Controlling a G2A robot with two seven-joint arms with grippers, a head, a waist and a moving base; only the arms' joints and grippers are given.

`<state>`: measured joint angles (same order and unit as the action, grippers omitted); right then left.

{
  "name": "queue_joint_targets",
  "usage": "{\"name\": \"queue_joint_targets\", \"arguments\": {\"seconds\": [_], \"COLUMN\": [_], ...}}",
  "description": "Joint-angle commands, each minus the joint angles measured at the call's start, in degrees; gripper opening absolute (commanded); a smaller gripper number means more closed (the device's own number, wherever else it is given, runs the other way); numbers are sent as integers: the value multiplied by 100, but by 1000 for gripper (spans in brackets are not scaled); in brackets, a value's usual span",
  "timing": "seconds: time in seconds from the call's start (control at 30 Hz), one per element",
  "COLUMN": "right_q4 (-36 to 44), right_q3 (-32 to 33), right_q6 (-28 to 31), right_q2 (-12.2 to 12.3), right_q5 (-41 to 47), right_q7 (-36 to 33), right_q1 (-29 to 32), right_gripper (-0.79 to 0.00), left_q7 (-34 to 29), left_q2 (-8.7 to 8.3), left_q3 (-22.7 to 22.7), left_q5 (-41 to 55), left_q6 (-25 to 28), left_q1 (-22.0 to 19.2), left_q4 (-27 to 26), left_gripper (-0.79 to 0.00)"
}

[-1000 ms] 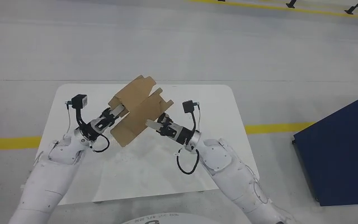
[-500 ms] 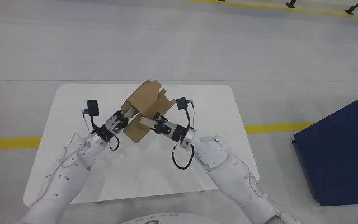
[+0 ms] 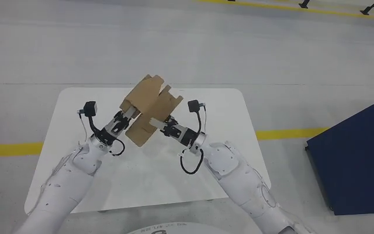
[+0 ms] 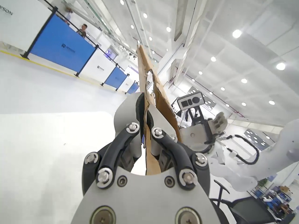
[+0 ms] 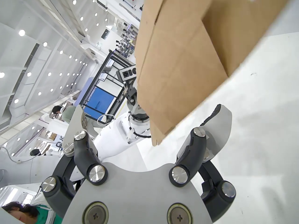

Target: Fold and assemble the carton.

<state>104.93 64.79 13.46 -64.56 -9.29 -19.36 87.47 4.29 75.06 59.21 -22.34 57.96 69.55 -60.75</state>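
Glossy white shells along both arms, black cables looped at the wrists, small black camera boxes on stalks. On the left hand and right hand: silver-grey fingers lined with dark pads, black linkages, bright round screws, grey base plates with crosshead bolts.

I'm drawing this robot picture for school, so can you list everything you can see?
carton: one, brown, held up over the table.
table: one, white, under the arms.
floor stripes: two, yellow, on the grey floor.
barrier: one, dark blue, on the floor at the right.
left gripper: one, grey and black, shut on the carton's edge.
right gripper: one, grey and black, open, at the carton's lower corner.
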Motion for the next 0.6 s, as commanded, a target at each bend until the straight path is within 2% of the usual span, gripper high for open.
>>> {"name": "queue_joint_targets", "arguments": {"seconds": [0.0,0.2,0.33,0.47,0.57], "right_q4": [-46,-134,-151,-154,-126], "right_q3": [-96,-237,-261,-285,-223], "right_q6": [36,53,-17,-62,4], "right_q2": [-24,-68,-84,-98,-94], "right_q5": [-25,-121,-103,-132,-134], "right_q7": [73,210,196,204,245], "right_q1": [-54,-118,-146,-162,-99], "right_gripper": [0,0,0,0,0], "left_q7": [-102,503,1020,1219,1096], "left_q2": [28,114,169,218,219], "left_q3": [-96,-214,-338,-399,-376], "left_q5": [-179,-1402,-2048,-1842,-1305], "left_q6": [-105,-596,-668,-281,4], "left_q1": [-78,-222,-225,-261,-312], "left_q4": [120,288,426,594,651], "left_gripper": [-785,-785,-785,-785,-785]}}
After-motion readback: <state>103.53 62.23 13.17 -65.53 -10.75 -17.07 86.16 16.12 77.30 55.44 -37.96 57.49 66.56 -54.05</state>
